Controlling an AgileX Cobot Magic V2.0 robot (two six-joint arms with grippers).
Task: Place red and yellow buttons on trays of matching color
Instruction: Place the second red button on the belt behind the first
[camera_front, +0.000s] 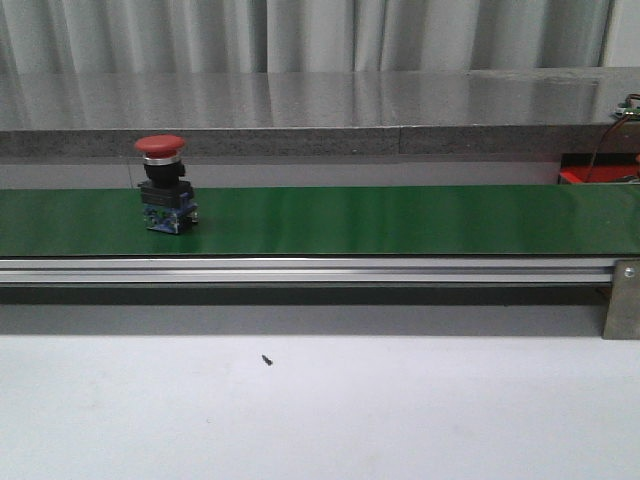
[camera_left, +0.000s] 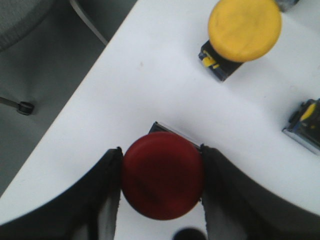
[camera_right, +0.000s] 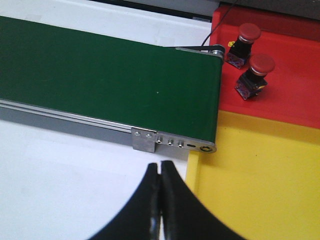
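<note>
Right wrist view: red tray (camera_right: 295, 95) holds two red buttons (camera_right: 254, 75).

Only the jaws of the 2 arms show. The left gripper (camera_left: 161, 200) has 2 broad black fingers (camera_left: 102, 200) with curved outer edges and flat, slightly glossy inner faces. The right gripper (camera_right: 160, 200) has 2 matching black fingers (camera_right: 175, 205), smooth and tapering to narrow tips. No cables, screws or markings are visible on either.

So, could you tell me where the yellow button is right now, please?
The yellow button appears only in the left wrist view, standing on the white surface beyond the red button between the left gripper's fingers.
</note>
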